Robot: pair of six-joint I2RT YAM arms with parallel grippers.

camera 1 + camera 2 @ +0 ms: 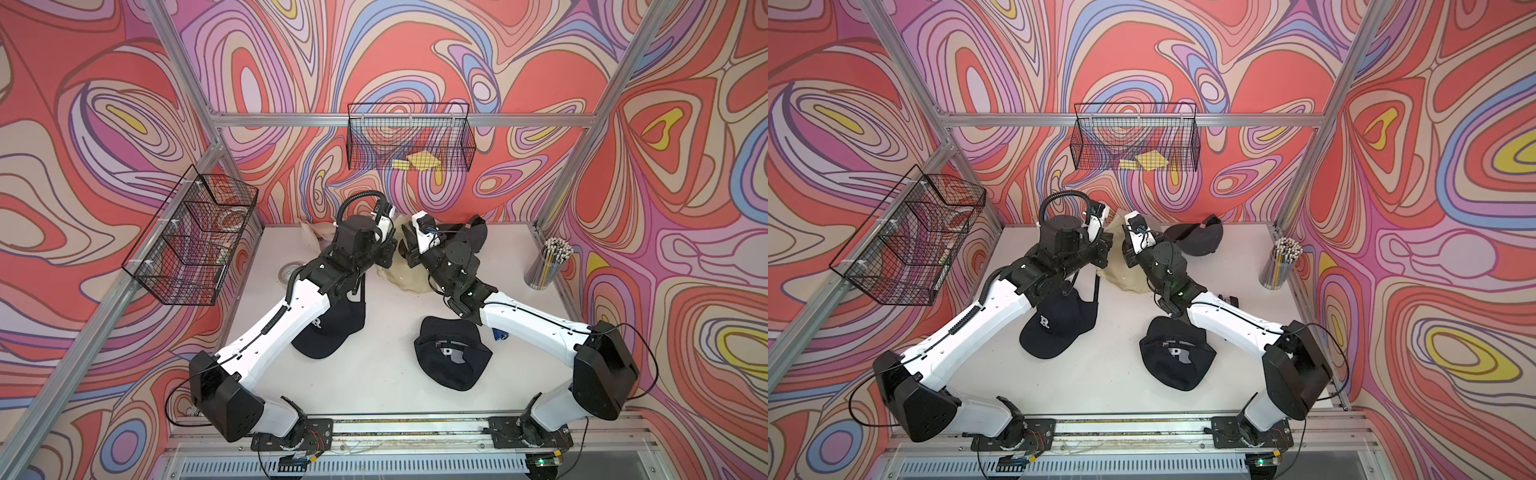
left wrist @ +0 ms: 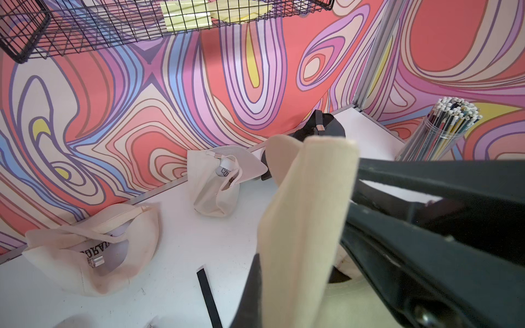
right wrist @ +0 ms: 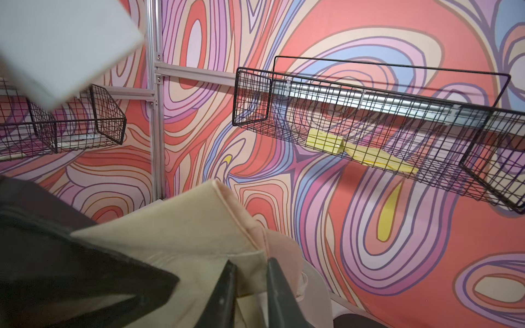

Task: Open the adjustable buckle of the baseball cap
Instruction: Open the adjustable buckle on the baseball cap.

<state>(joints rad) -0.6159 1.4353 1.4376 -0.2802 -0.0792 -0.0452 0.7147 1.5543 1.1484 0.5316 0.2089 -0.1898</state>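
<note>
- left pincer point(image 2: 301, 255): clamped shut on a cream fabric band of the cream cap point(image 1: 400, 277) — that's your solid hold.
- right pincer point(image 3: 247, 265): its fingers straddle a cream fold with a narrow gap showing. Can't tell if it's pinching or only around the cloth. Check before you pull.
- The cap is at the far middle of the surface point(image 1: 374, 386), between the two wrists in both top views. Part of it looks raised off the surface, and the arms cover most of it.
- The cap's own buckle isn't visible in any view, so you can't confirm which bit of strap either pincer has.
- Handling, my read: light, soft cotton. The crown collapses and the brim is the only stiff part. The strap is thin and flat, the clasp small and probably slick. The whole cap will drag along if only one side is anchored.
- Where to hold: put one pincer on the strap just beside the clasp, the other on the clasp flap or the free tail — not crown or brim, since that only stretches cloth.
- For what the clasp looks like, the spare cream cap point(image 2: 93, 255) by the back wall shows a small silver buckle point(image 2: 98, 260) on its strap.
- Further out:
  - left navy cap point(image 1: 1054, 328) partly under the left forearm
  - right navy cap point(image 1: 1177, 353) near the right forearm
  - black cap point(image 1: 1196, 237) just beyond the right wrist
  - pencil cup point(image 1: 1277, 266) at the right edge
- None of these look in your way.
</note>
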